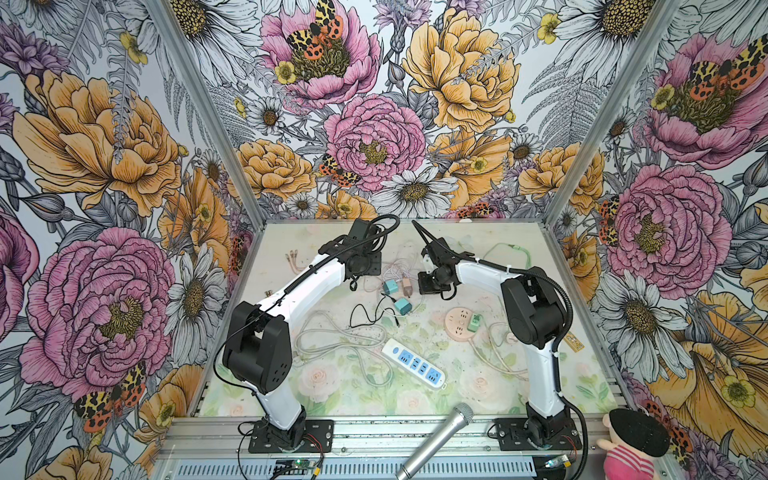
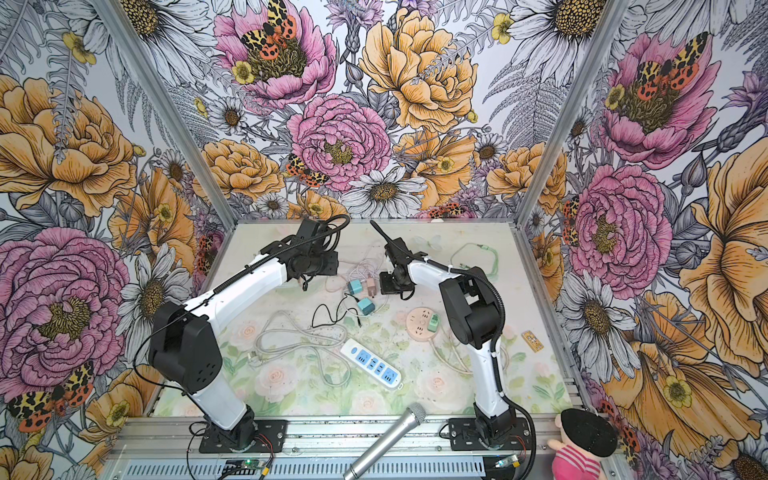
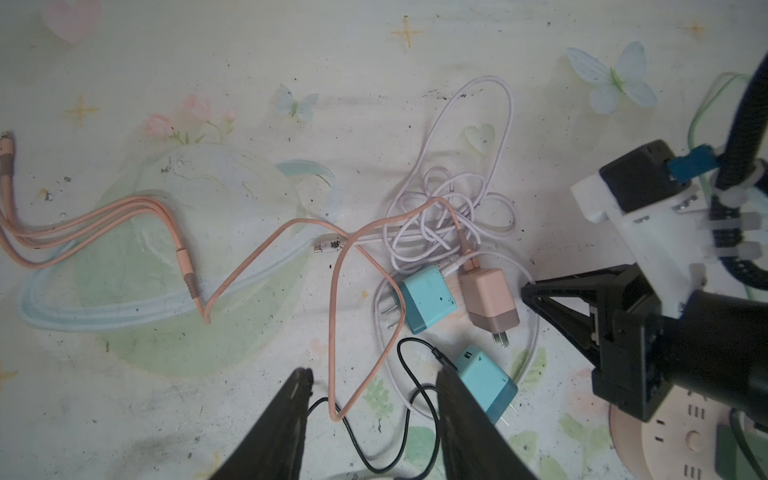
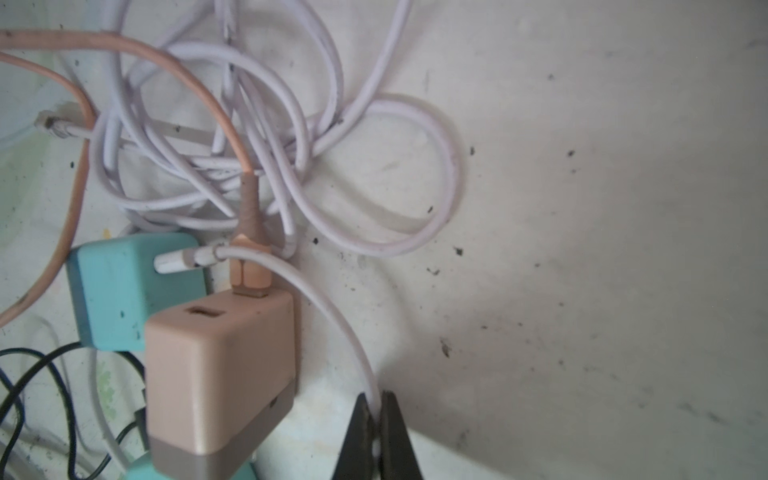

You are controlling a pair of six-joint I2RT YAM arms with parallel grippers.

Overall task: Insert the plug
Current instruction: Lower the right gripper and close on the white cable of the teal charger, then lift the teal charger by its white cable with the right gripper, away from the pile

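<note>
Right gripper (image 4: 376, 401) clenched on thin white flexible cable (image 4: 328, 303), beside pink cube-shaped plastic charger (image 4: 216, 365), left gripper (image 3: 376, 374) released, empty

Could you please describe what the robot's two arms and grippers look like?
Both arms, left arm and right arm, have glossy white link shells between bulky black joint housings, on black base plates. Black corrugated conduit runs along each. The left gripper and right gripper have slim, tapered black fingers.

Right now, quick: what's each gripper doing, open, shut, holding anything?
left gripper: open, holding nothing.
right gripper: shut on the white cable.
</note>
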